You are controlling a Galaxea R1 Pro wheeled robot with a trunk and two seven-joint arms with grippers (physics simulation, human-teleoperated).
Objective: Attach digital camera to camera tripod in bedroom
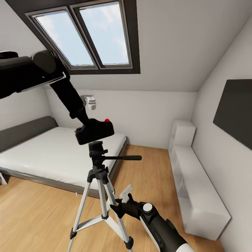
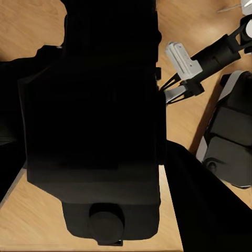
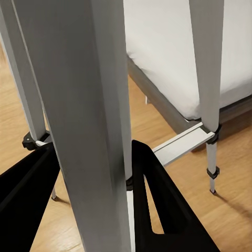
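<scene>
Black against the white bedroom wall, the digital camera [image 1: 94, 131] is clamped in my left pincer [image 1: 85, 123] and sits just above the head of the camera tripod [image 1: 98, 164], tilted slightly; whether its base touches the mount I cannot tell. My right pincer [image 3: 92, 173] is closed around one silver tripod leg [image 3: 97, 105], fingers on both sides, steadying the stand beside the bed [image 1: 52, 154]. To seat well, I judge that I should level the camera body, centre it over the head, then lower straight down while the right pincer keeps the leg braced. The long handle [image 1: 122, 158] must not be knocked.
</scene>
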